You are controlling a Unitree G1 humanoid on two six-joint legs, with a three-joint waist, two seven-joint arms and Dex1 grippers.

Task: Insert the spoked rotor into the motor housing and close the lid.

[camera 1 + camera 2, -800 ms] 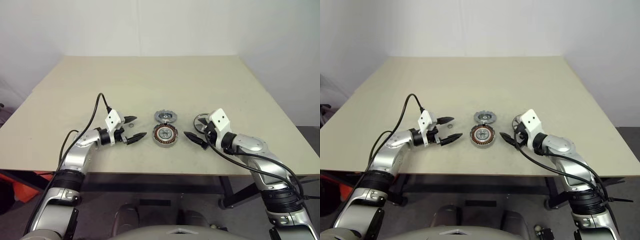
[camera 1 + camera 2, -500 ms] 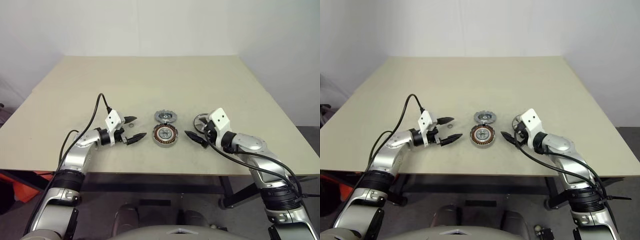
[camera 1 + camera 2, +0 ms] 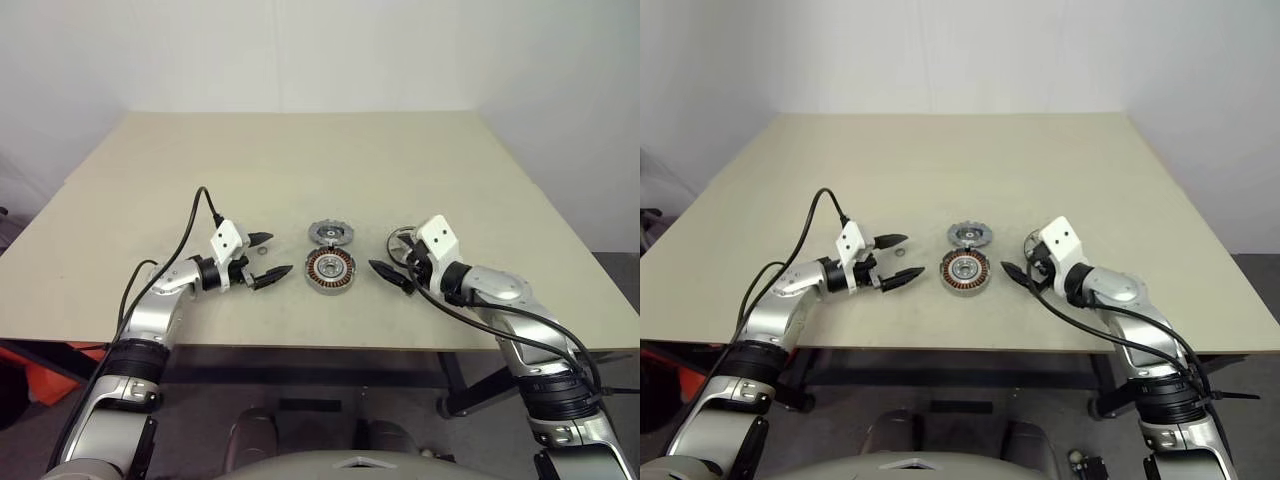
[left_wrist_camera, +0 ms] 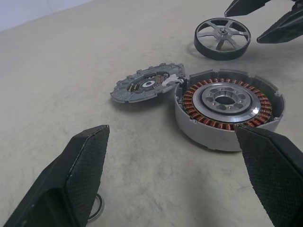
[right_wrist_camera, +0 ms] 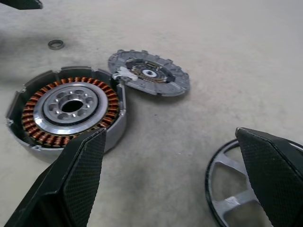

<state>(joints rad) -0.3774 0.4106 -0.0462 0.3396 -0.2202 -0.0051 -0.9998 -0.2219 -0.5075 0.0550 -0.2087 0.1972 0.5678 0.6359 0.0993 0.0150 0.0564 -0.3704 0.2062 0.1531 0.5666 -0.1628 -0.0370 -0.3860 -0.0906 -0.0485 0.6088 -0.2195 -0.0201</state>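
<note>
spoked rotor (image 5: pixel 236 189) cut off at frame edge (right wrist view) | small ring (image 4: pixel 94 208) partly behind left fingers (image 4: pixel 80 175)

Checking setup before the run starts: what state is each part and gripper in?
motor housing: open, no rotor inside
lid: flat on the table, touching the housing
spoked rotor: flat on the table, apart
small ring: loose
left gripper: open, empty
right gripper: open, empty

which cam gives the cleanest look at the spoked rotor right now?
Left wrist view: the whole spoked rotor shows, ring, spokes and hub, lying flat on the table beyond the motor housing. The right wrist view cuts it off at the frame edge behind a finger; in the eye views the right arm partly covers it.
</note>
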